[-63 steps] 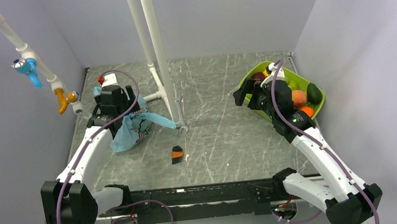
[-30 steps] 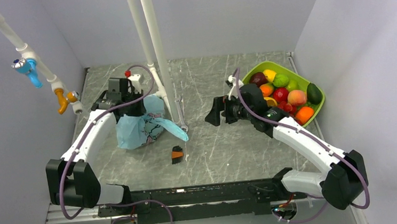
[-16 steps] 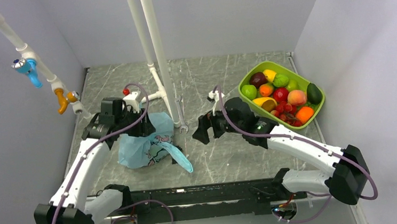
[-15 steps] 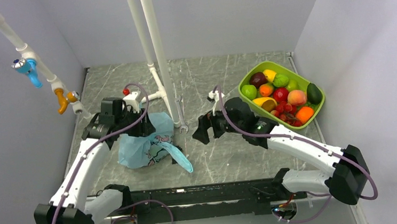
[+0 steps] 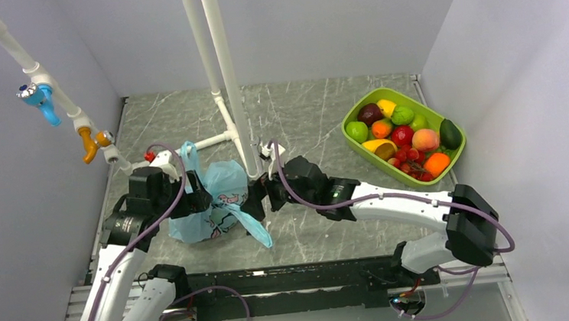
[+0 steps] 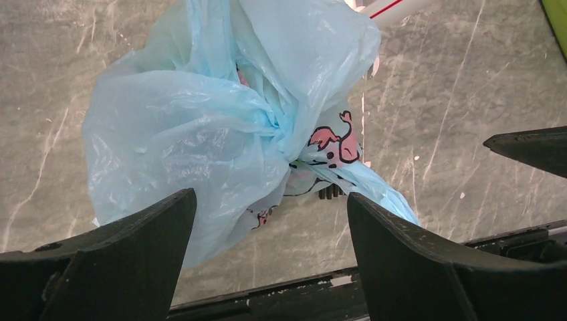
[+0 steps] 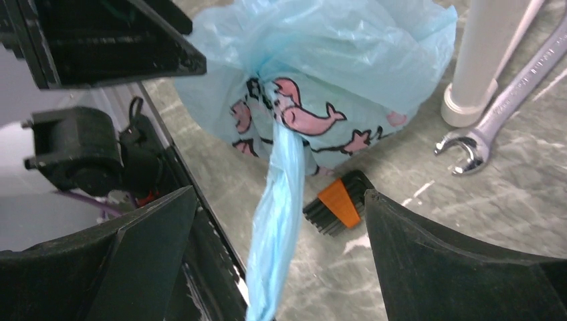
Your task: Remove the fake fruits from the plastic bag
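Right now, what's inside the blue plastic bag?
Nothing shows: the plastic bag is gathered closed, its film covering any contents. Visible fake fruits sit in the green tray.

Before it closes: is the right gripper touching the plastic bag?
Apart. Right wrist view: the plastic bag handle hangs between the right gripper fingers, gaps on both sides.

Fruits (image 5: 402,134) in tray (image 5: 380,92), right of bag (image 5: 218,190)
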You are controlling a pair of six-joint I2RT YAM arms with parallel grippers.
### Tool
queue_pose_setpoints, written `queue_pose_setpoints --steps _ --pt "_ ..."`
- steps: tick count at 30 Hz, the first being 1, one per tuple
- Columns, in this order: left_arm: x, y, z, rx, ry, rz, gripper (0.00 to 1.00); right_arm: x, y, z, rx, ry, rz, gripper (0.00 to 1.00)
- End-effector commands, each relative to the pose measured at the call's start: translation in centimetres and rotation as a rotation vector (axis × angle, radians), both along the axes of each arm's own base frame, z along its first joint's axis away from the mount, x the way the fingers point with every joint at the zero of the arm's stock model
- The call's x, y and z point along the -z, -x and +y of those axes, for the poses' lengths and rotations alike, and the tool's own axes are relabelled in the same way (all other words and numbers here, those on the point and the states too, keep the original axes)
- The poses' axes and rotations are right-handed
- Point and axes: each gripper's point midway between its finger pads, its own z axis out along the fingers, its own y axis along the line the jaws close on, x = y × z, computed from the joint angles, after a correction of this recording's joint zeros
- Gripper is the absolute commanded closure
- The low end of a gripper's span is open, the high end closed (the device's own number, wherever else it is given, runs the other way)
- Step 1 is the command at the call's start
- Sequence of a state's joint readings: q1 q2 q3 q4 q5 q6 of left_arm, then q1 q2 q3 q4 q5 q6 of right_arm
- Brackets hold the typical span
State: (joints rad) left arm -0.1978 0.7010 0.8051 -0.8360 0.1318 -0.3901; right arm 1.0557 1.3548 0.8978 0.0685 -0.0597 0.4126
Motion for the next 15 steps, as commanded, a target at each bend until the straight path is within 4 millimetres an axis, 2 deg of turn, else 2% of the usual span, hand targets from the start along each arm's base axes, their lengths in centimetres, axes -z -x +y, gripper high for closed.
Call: queue_pose_setpoints --steps 1,3,6,9,11,15 --pt "-0.7 -0.4 0.7 -0.084 0.019 -0.036 0.11 -5.8 -1.7 3.0 0.101 -0.184 -0.024 0.00" --pt "0.5 -0.5 1.2 -0.114 -0.013 0.020 0.13 -5.8 -2.4 3.9 0.135 -0.182 -0.001 0.03" --pt "2.3 -0.4 1.2 -0.104 -0.041 0.100 0.30 -5.6 -3.3 4.8 0.194 -0.175 0.033 0.06" --pt "2.6 -0.8 1.0 -0.084 -0.044 0.101 0.33 -5.5 -3.7 5.3 0.222 -0.189 0.050 0.07" --pt "2.9 -1.1 0.7 -0.067 -0.039 0.092 0.42 -5.4 -4.0 5.6 0.233 -0.197 0.053 0.07" --pt "3.0 -1.1 0.0 -0.018 -0.022 0.094 0.48 -4.9 -4.5 6.4 0.243 -0.173 0.060 0.09"
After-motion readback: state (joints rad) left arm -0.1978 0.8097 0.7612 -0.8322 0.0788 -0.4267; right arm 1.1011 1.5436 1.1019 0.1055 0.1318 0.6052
